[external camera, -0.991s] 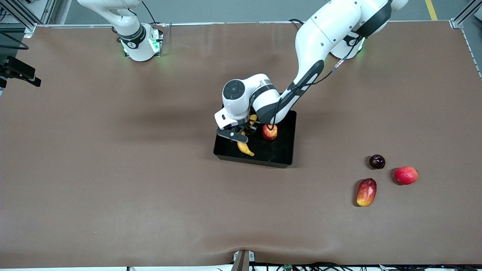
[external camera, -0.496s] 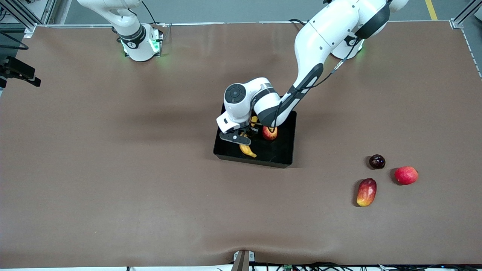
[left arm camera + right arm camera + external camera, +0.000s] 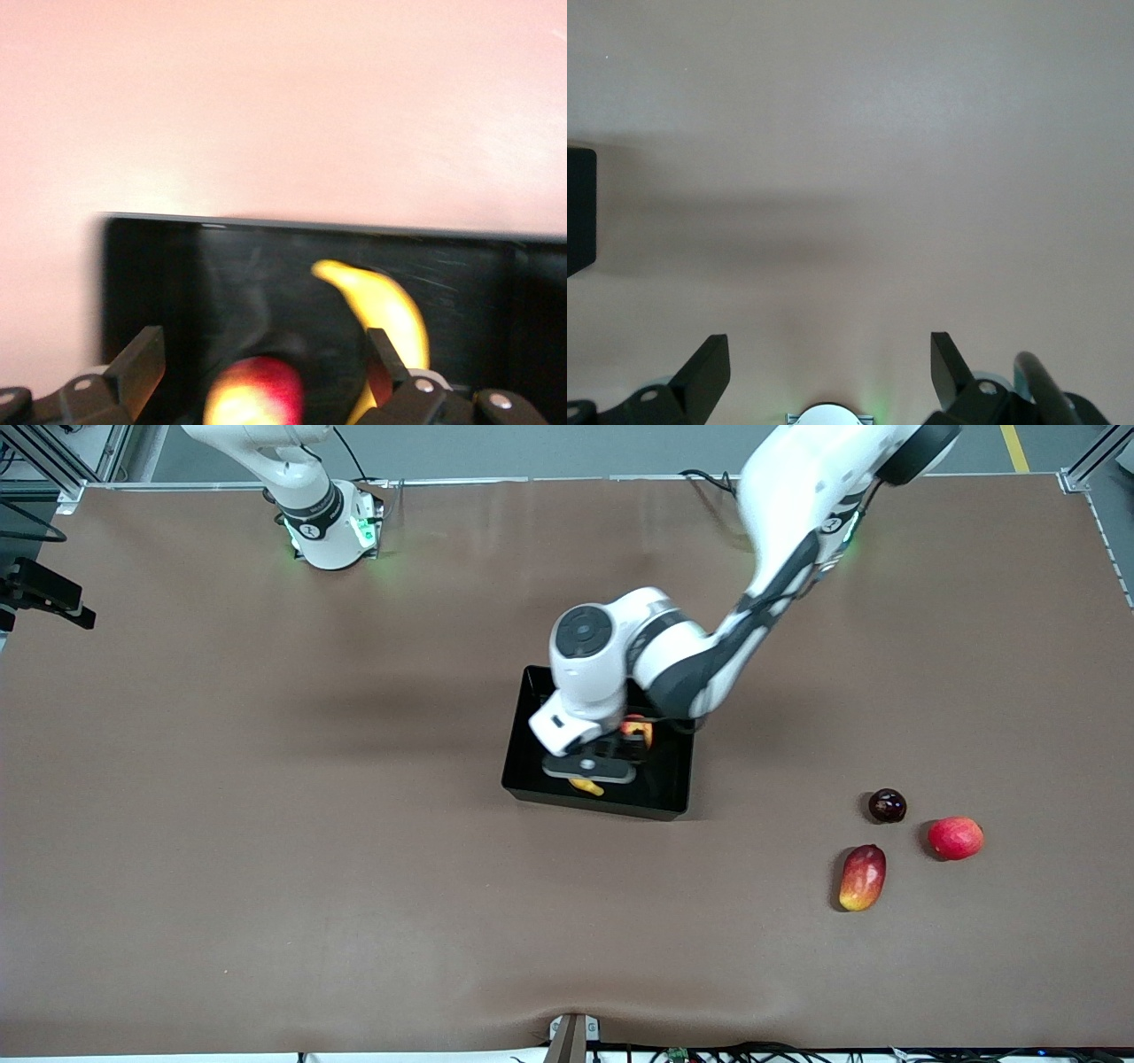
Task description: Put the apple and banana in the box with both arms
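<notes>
The black box (image 3: 594, 802) sits mid-table. The apple (image 3: 636, 729) and the yellow banana (image 3: 586, 786) lie inside it, both partly hidden by the left arm. My left gripper (image 3: 591, 771) hangs over the box, open and empty. In the left wrist view the gripper (image 3: 263, 354) has its fingers spread, with the apple (image 3: 257, 394) and the banana (image 3: 385, 310) below them on the box floor (image 3: 151, 266). My right gripper (image 3: 830, 354) is open and empty above bare table near its base. A corner of the box (image 3: 579, 208) shows in the right wrist view.
Three other fruits lie toward the left arm's end, nearer the front camera than the box: a red-and-yellow mango-like fruit (image 3: 863, 877), a pinkish-red round fruit (image 3: 955, 838) and a dark plum (image 3: 887, 805). The right arm (image 3: 301, 496) waits folded at its base.
My left gripper has risen and shifted toward the left arm's end, off the banana. The banana stays in the box. The right arm has not moved.
</notes>
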